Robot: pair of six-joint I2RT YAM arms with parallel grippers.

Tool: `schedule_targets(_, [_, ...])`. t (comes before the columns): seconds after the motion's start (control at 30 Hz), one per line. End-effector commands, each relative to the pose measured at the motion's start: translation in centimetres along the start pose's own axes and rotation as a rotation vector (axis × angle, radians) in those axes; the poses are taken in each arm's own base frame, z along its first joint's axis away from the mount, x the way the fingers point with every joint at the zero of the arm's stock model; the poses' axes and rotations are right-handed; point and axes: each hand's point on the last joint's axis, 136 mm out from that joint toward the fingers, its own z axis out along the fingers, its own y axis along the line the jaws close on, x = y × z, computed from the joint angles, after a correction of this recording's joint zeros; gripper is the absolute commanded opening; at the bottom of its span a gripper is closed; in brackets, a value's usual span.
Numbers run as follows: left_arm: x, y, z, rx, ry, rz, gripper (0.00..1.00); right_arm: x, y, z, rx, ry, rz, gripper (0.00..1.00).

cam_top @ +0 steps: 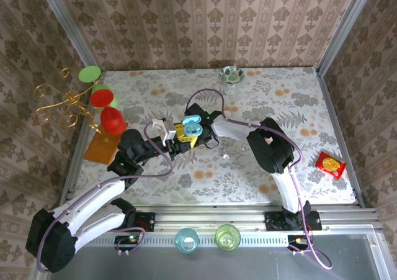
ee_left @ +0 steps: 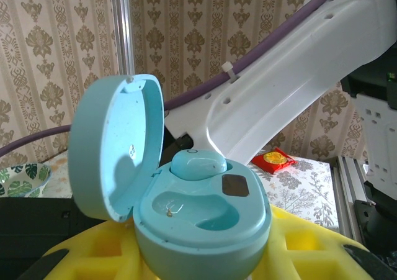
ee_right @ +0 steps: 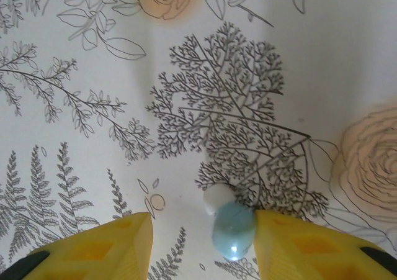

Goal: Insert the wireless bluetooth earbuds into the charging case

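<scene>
The left claw point(ee_left: 201, 261) is clamping the open case point(ee_left: 205, 230) near the tabletop's point(cam_top: 298, 100) middle. One earbud point(ee_left: 198, 164) is sitting in it, and the near socket point(ee_left: 201, 210) is lying empty. The right claw point(ee_right: 203, 223) is standing half open around the second earbud point(ee_right: 232, 230), which is lying loose on the tabletop, ungripped.

Pale blue charging case point(ee_left: 205, 230), pale blue white-tipped earbud point(ee_right: 232, 230), yellow right claw point(ee_right: 203, 249), grey-fern, peach-rose tablecloth point(ee_right: 93, 75)
</scene>
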Motion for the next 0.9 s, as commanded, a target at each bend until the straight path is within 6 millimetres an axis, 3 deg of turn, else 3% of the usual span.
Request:
schedule_targets(0.0, [-1.3, -0.2, 0.1, 0.008, -0.035, 0.03, 0.2, 0.2, -0.2, -1.8, 0.034, -0.007, 0.005, 0.48])
schedule_targets(0.1, [-1.2, -0.2, 0.1, 0.008, -0.035, 0.029, 0.2, -0.2, -0.3, -1.9, 0.042, -0.02, 0.001, 0.48])
schedule_targets(0.3, [-1.1, -0.2, 0.1, 0.008, -0.033, 0.027, 0.2, 0.3, -1.2, 0.1, 0.085, 0.038, 0.009, 0.47])
schedule_targets(0.53, [-0.8, -0.2, 0.0, 0.006, -0.029, 0.024, 0.2, 0.4, -2.4, 1.2, 0.145, 0.069, 0.041, 0.32])
schedule_targets(0.7, [-0.8, -0.3, 0.0, 0.007, -0.027, 0.027, 0.2, 0.6, -2.8, 0.5, 0.175, 0.074, 0.045, 0.24])
schedule_targets(0.87, [-0.7, -0.3, 0.0, 0.008, -0.025, 0.027, 0.2, 0.9, -3.1, -1.8, 0.173, 0.041, 0.074, 0.23])
